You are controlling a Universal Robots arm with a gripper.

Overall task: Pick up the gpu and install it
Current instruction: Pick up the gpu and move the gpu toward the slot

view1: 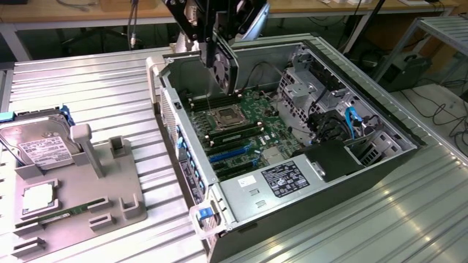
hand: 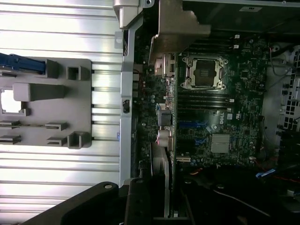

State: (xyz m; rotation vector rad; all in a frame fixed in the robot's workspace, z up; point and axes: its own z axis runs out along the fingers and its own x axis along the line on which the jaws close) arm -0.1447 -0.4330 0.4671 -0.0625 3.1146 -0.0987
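The gripper (view1: 211, 39) is clamping its jaws on the gpu (view1: 228, 68), a flat dark slab hanging edge-on above the green motherboard (view1: 257, 107), near the far wall of the open metal case (view1: 314, 213) on the ribbed bench (view1: 87, 87).

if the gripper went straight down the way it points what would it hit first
Probably the green motherboard in the open dark computer case, beside the silver processor socket. The dark flat gpu held by the gripper would touch first. Depth is unclear.
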